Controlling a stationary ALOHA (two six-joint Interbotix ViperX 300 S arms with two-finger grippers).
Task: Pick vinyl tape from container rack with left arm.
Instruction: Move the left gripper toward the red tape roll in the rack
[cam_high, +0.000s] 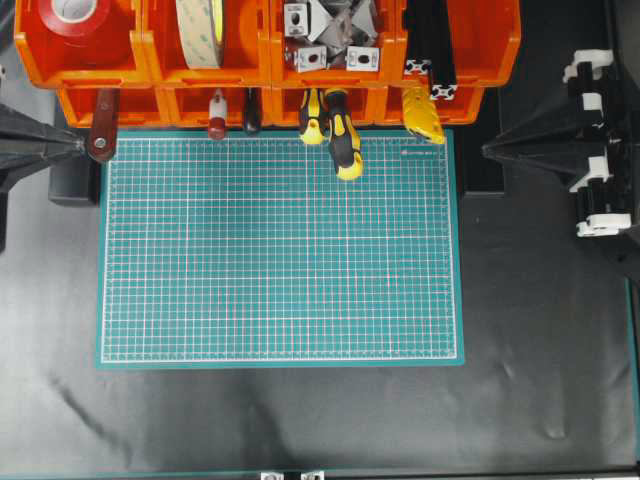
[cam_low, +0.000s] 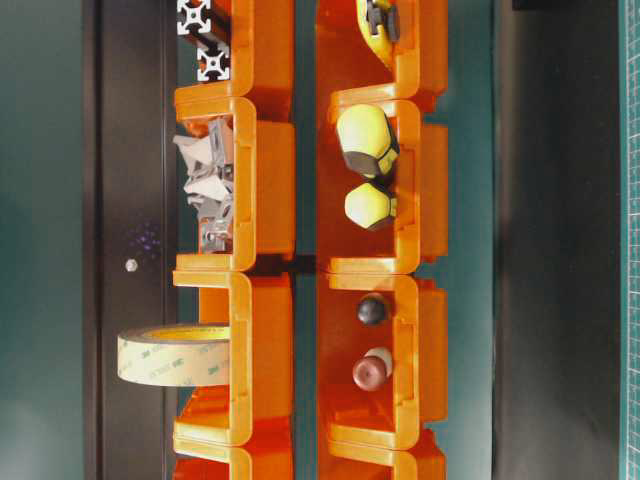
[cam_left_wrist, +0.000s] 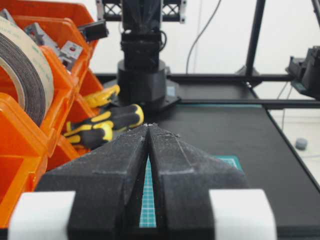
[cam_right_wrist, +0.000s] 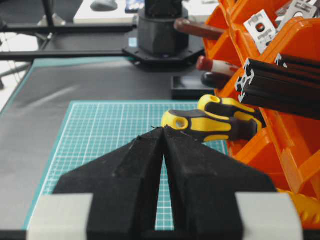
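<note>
A: Where's the vinyl tape (cam_high: 76, 14)?
B: Red ring, white core, lying in the upper-tier bin at the far-left end of the container rack (cam_high: 262, 62), against the bench's (cam_high: 300, 420) far edge. Only partly in frame in the overhead view.

A: Next bin over?
B: Cream-yellow tape roll (cam_high: 201, 30) standing on edge. Then a bin of grey metal brackets (cam_high: 330, 38), then black aluminium profiles (cam_high: 432, 45) at the right end.

A: Lower tier?
B: Handles poking out over the green mat (cam_high: 280, 250): a brown-red tool handle (cam_high: 102, 128) on the left, a red-and-white handle (cam_high: 217, 113) beside a dark one, two yellow-black screwdrivers (cam_high: 338, 128) in the middle, a yellow tool (cam_high: 424, 115) further right.

A: Left claw (cam_left_wrist: 149, 126)?
B: Fingers together, tips meeting, nothing between them. Sits at the mat's far-left corner, just in front of the rack's left end, apart from the tape. In the overhead view only its black wedge shows at the frame's left side.

A: Right claw (cam_right_wrist: 163, 129)?
B: Also pressed together and empty. It's off the mat's far-right side, pointing toward the middle; the screwdrivers lie beyond its tip in its wrist view, not touching.

A: Mat?
B: Bare green grid, centred on the black bench cover, far edge tucked under the rack's lower bins.

A: Table-level view any use?
B: It's rotated sideways; shows the cream roll, brackets and screwdriver butts. Red tape not visible there.
</note>
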